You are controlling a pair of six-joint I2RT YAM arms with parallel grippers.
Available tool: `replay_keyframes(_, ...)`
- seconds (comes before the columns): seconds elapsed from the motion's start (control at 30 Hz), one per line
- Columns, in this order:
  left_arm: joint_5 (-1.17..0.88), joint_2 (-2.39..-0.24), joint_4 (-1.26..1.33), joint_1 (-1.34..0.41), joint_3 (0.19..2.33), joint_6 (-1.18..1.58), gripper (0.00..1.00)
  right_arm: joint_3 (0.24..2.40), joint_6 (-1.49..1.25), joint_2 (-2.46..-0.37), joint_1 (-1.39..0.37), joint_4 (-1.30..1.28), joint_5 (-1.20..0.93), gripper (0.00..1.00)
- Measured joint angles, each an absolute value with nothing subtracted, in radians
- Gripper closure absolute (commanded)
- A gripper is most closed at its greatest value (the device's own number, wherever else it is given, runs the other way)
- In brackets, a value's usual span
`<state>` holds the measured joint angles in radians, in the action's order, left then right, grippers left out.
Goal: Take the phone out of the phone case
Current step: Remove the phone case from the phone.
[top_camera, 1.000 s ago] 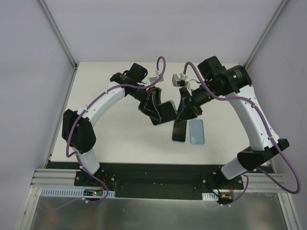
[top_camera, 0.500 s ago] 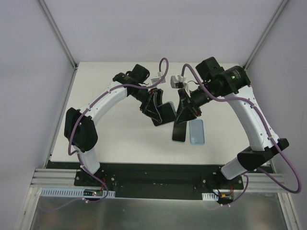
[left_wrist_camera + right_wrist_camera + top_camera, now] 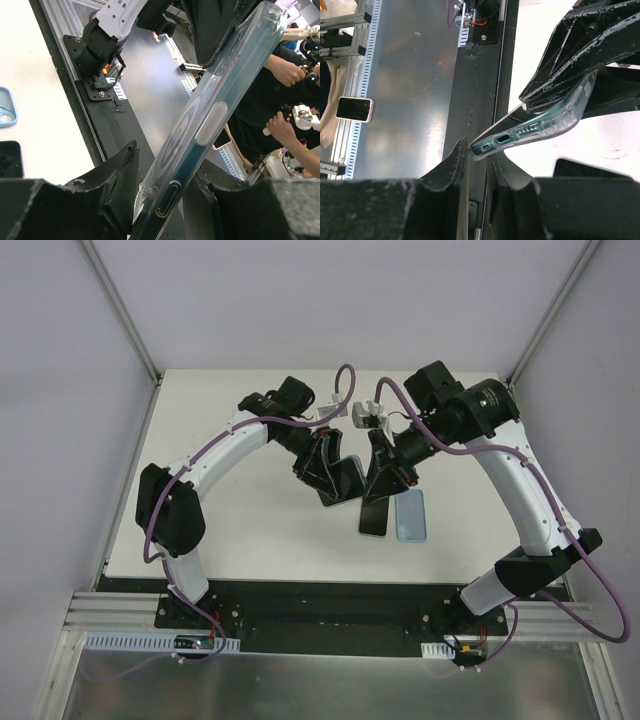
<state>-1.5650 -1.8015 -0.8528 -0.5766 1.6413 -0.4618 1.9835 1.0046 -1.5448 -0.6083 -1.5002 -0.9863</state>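
A dark teal phone in a clear phone case (image 3: 343, 481) hangs tilted above the middle of the table, between the two grippers. In the left wrist view the cased phone (image 3: 220, 100) runs up between the jaws of my left gripper (image 3: 165, 161). Both fingers rest against it, so the gripper holds it. My right gripper (image 3: 479, 149) is shut on the lower corner of the case (image 3: 545, 125), beside the charging port. From above, the right gripper (image 3: 384, 478) meets the phone from the right and the left gripper (image 3: 328, 472) from the left.
A second dark phone (image 3: 372, 516) lies flat on the white table below the grippers, with an empty light-blue case (image 3: 410, 517) right beside it. Grey walls close in the table on the left, right and back. People stand beyond the table's near edge.
The left gripper's jaws stay closed on the cased phone. Both wrists have shifted a little, the left one rightward. The right gripper keeps its grip on the corner.
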Motion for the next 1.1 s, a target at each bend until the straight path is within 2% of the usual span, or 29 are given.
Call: replay_keyframes(1.1, -1.565, -1.761, -0.872, -0.617, 1.568, -0.495, 1.00, 1.949, 0.949, -1.534, -0.682, -1.500, -1.025, 1.00)
